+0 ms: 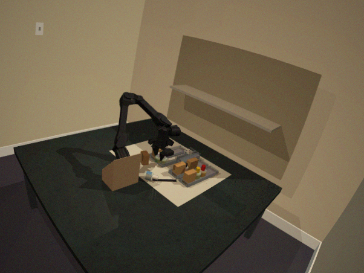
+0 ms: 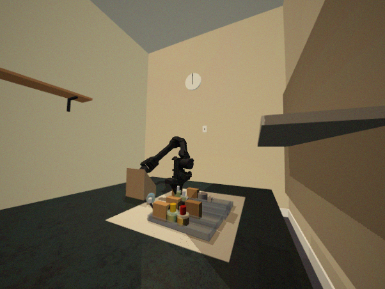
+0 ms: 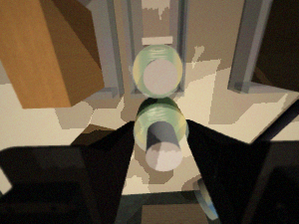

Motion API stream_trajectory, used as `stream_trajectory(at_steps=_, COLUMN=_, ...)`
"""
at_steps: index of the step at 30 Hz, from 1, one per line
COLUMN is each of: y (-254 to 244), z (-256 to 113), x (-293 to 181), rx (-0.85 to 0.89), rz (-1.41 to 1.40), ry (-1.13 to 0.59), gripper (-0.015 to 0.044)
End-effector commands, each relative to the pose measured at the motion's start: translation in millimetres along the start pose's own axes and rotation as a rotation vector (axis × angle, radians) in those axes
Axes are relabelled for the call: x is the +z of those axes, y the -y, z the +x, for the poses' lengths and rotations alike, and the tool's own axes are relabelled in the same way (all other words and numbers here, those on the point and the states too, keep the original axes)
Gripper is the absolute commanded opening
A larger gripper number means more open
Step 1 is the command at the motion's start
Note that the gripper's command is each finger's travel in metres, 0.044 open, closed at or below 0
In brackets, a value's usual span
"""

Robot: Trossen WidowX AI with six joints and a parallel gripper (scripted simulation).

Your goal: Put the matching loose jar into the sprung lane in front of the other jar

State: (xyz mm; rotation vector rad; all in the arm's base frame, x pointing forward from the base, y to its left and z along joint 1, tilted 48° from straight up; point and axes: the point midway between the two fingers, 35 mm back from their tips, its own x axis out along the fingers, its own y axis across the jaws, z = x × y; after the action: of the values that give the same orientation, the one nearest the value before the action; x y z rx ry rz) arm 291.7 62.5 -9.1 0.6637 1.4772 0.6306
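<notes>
My gripper is shut on a pale green jar with a whitish cap. The held jar looks upright, at the front end of the sprung lane. A matching green jar with a whitish cap stands in that lane by its front end, with the pale pusher plate behind it. The two jars are close together in line; whether they touch, and how high the held jar's base is over the floor and front stop, I cannot tell.
An orange block stands left of the lane in the wrist view. The neighbouring tray bears orange blocks, a yellow-capped jar and a red-capped jar. A large brown box stands near the arm's base.
</notes>
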Motion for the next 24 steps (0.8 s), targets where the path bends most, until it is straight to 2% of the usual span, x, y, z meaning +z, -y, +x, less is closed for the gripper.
stream_trajectory(at_steps=1, y=-0.4, z=-0.6, x=6.6, rx=0.001, rz=-0.006, ry=0.01, gripper=0.0)
stream_trajectory(at_steps=24, y=-0.6, z=-0.5, x=17.4, rx=0.001, rz=-0.006, ry=0.011, gripper=0.0)
